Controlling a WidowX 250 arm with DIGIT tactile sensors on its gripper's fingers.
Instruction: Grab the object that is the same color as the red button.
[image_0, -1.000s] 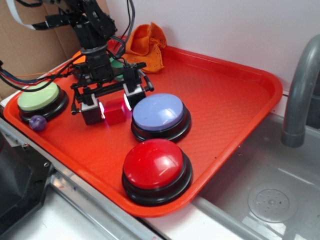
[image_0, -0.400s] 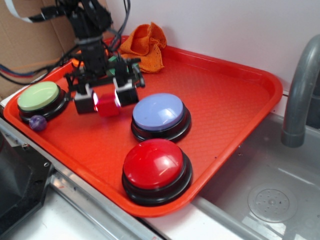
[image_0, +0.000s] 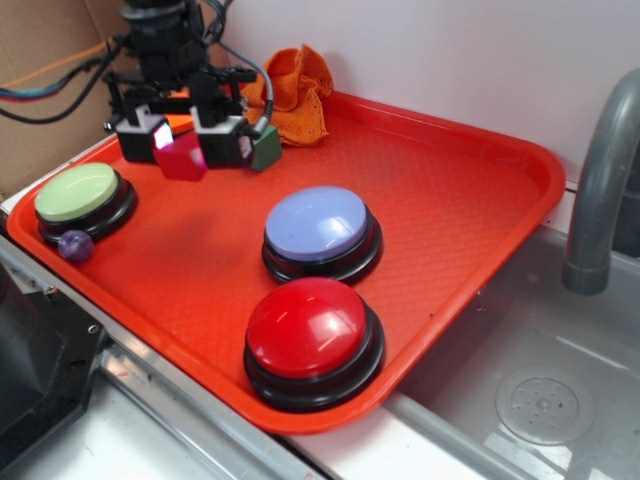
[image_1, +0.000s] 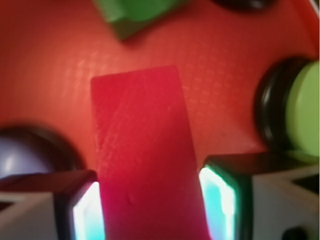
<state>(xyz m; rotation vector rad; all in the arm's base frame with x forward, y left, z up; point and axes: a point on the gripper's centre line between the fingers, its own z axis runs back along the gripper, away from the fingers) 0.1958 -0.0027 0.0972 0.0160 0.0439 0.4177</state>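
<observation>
The small red cube (image_0: 181, 158) hangs in the air above the tray's back left, pinched between the two lit fingers of my gripper (image_0: 182, 140), which is shut on it. In the wrist view the red cube (image_1: 145, 155) fills the middle, pressed between the glowing pads (image_1: 86, 215) on either side, with the tray far below. The red button (image_0: 313, 335), a glossy dome on a black base, sits at the tray's front edge, well to the right of the gripper.
An orange-red tray (image_0: 460, 190) carries a lavender-blue button (image_0: 322, 230), a light green button (image_0: 78, 195), a small purple ball (image_0: 75, 245), a green block (image_0: 265, 147) and an orange cloth (image_0: 295, 90). A sink with a grey faucet (image_0: 600, 180) lies right.
The gripper closed on the red cube and lifted it off the tray, moving up and toward the back left. The buttons and ball stayed put.
</observation>
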